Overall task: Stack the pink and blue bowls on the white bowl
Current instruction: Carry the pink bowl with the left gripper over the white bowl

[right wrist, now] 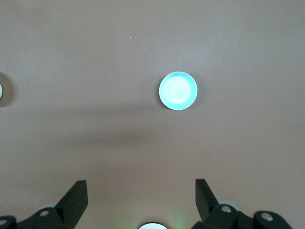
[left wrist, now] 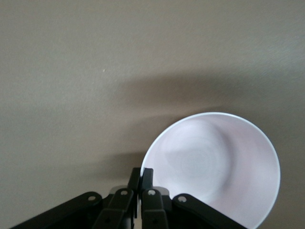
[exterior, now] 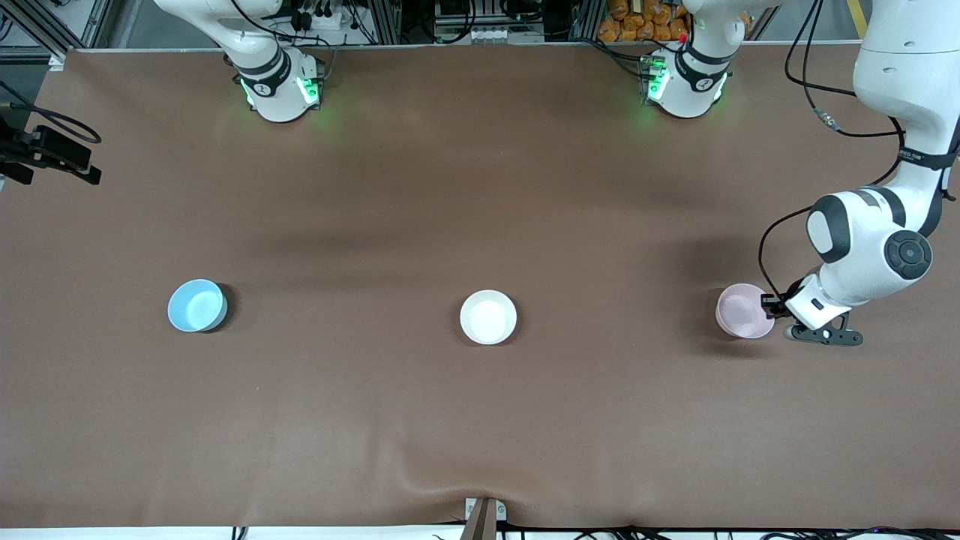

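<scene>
The pale pink bowl (exterior: 742,310) is near the left arm's end of the table. My left gripper (exterior: 766,304) is shut on its rim at the side toward that end. The left wrist view shows the two fingers (left wrist: 147,175) pinched on the rim of the pink bowl (left wrist: 214,167), one inside and one outside. I cannot tell whether the bowl is off the table. The white bowl (exterior: 488,317) sits mid-table. The light blue bowl (exterior: 196,305) sits toward the right arm's end and also shows in the right wrist view (right wrist: 177,90). My right gripper (right wrist: 141,191) is open and empty, high above the table near its base.
The brown table cloth (exterior: 480,187) is bare around the three bowls, which lie in one row. My black right gripper (exterior: 52,150) sticks in at the right arm's end. A clamp (exterior: 484,517) sits at the table's near edge.
</scene>
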Controlling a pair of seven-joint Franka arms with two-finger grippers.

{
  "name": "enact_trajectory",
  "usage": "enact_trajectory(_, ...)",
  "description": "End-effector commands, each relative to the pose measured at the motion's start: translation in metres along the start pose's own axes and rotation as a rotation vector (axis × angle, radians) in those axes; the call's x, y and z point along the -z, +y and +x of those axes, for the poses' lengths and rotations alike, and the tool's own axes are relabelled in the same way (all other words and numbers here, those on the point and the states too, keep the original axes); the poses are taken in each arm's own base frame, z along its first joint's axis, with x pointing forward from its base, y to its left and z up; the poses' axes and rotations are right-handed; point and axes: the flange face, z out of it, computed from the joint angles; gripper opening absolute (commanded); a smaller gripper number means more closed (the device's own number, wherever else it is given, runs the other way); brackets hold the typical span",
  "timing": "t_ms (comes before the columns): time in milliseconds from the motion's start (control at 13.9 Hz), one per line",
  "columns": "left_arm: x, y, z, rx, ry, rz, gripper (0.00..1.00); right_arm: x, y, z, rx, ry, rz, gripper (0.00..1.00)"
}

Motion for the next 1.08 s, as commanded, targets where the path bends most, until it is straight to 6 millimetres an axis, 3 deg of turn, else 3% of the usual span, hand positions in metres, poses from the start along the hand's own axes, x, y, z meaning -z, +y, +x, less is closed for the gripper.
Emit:
enact_trajectory(0, 0.025, 0.028, 0.006, 0.025, 0.004, -0.072, 0.0, 0.005, 0.003, -0.004, -0.009, 0.011, 0.005, 1.0)
enact_trajectory(360, 0.059, 0.113, 0.037, 0.12, 0.022, -0.161, 0.0, 0.004, 0.003, -0.003, -0.009, 0.011, 0.006, 1.0)
enact_trajectory(648, 0.083, 0.219, 0.054, 0.222, 0.026, -0.205, 0.0, 0.004, 0.004, -0.003, -0.01, 0.011, 0.006, 1.0)
enact_trajectory(1008, 0.084, 0.349, 0.059, 0.3, 0.009, -0.238, 0.0, 0.004, 0.004, -0.002, -0.01, 0.011, 0.006, 1.0)
